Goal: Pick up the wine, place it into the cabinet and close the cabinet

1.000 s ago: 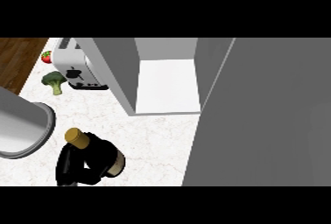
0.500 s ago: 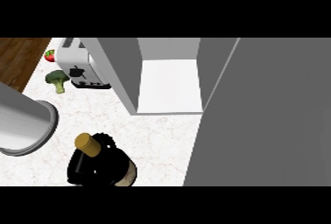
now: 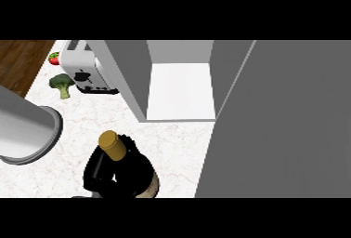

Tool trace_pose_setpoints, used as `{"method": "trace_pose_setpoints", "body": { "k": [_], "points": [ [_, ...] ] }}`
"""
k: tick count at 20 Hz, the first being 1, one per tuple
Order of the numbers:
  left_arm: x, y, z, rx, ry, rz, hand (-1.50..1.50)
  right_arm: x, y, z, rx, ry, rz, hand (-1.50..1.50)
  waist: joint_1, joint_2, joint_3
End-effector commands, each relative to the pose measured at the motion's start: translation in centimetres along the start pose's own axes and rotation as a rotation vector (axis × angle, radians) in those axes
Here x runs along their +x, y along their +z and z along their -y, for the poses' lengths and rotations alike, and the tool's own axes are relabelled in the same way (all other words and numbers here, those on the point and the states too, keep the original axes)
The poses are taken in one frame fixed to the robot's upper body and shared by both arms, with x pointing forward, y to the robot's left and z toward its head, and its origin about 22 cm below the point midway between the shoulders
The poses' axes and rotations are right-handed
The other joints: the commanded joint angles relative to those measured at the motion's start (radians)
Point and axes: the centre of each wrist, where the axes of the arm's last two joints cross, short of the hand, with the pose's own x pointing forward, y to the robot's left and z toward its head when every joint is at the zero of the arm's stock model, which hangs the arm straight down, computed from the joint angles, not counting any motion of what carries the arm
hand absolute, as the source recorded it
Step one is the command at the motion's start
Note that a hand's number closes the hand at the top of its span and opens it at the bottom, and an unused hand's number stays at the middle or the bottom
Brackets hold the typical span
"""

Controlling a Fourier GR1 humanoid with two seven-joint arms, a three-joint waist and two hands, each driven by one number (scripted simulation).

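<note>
In the head view the right hand (image 3: 109,176) grasps the wine bottle (image 3: 112,145). Its fingers curl round the dark body, so only the tan cap shows above them, leaning up and to the left. Both are over the counter (image 3: 171,153), short of the cabinet (image 3: 179,90), whose bare shelf lies ahead and to the hand's right. The door (image 3: 288,121) stands wide open on the hand's right, presumably so the bottle can go in. A grey cylinder (image 3: 24,125) shows to the hand's left.
</note>
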Motion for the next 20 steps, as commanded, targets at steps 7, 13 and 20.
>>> {"method": "trace_pose_setpoints", "body": {
  "k": [7,13,20],
  "points": [
    [3.3,-3.4,4.0,0.05,-0.063,0.058,1.5,3.7,2.5,0.7,0.006,-0.049,0.085,-1.5,-0.001,0.0,-0.001],
    [3.3,-6.3,5.2,0.099,-0.139,0.083,1.5,3.0,2.2,1.3,-0.019,-0.029,0.058,-1.5,-0.002,0.004,0.0],
    [2.9,-8.3,5.2,0.099,-0.209,0.068,1.5,4.1,3.6,1.7,-0.007,-0.025,0.066,-1.5,-0.009,0.002,0.0]
  ]
}}
